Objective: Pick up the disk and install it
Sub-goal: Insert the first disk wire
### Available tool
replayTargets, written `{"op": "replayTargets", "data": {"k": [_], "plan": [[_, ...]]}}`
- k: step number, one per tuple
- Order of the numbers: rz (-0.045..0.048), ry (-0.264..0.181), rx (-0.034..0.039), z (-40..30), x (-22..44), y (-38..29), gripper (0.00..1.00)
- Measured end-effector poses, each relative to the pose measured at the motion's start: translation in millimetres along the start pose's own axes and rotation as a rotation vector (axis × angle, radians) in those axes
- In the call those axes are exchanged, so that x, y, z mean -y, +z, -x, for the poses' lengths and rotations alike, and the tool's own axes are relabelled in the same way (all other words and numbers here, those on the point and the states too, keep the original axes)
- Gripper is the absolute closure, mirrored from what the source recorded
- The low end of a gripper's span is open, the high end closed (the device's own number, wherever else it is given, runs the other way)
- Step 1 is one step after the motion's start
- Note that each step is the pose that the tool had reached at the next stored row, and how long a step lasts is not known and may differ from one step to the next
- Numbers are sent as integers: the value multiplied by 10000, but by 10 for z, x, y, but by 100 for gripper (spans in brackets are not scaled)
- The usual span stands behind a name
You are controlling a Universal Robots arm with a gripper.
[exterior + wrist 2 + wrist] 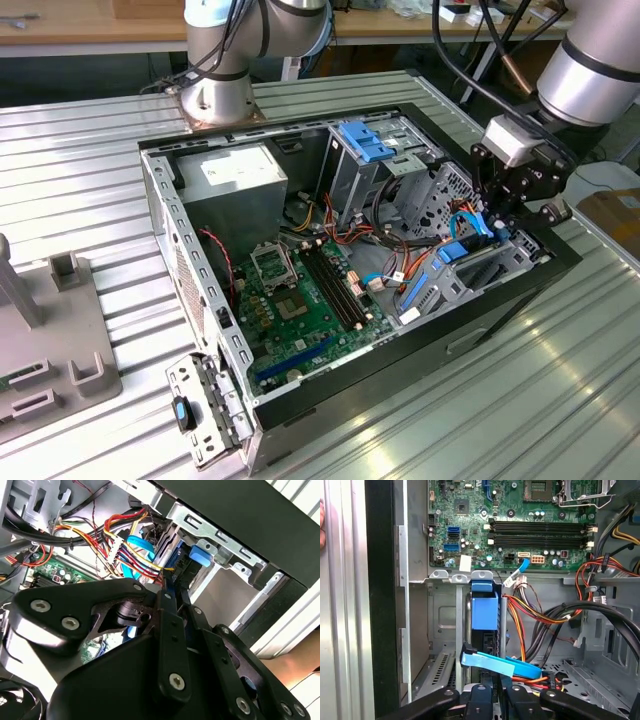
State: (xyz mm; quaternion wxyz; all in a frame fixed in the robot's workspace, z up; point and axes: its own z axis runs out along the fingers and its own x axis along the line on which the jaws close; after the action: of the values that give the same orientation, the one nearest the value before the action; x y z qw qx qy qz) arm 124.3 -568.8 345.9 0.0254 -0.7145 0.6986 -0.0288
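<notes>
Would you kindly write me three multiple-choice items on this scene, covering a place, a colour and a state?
1. In the exterior view, the gripper hangs over:
A) the power supply
B) the drive bay at the exterior view's right
C) the table outside the case

2. The disk has an end tab coloured:
A) red
B) blue
C) green

3. The case is:
A) closed
B) open, motherboard exposed
C) upside down

Answers:
1 B, the gripper sits right above the bay.
2 B, the first wrist view shows the blue tab.
3 B, the motherboard lies in plain sight.
</notes>
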Motion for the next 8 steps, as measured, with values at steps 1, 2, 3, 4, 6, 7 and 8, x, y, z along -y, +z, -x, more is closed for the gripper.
{"op": "replayTargets", "data": {"k": [1,2,3,4,6,7,8], "plan": [[0,0,-1,0,0,0,83],[0,-1,0,0,1,1,83],[0,-1,2,-1,5,3,83],[0,0,1,-2,5,2,83],[0,0,-1,-3,5,0,83],[0,0,-1,-4,5,-1,83],[0,0,0,-5,5,-2,83]]}}
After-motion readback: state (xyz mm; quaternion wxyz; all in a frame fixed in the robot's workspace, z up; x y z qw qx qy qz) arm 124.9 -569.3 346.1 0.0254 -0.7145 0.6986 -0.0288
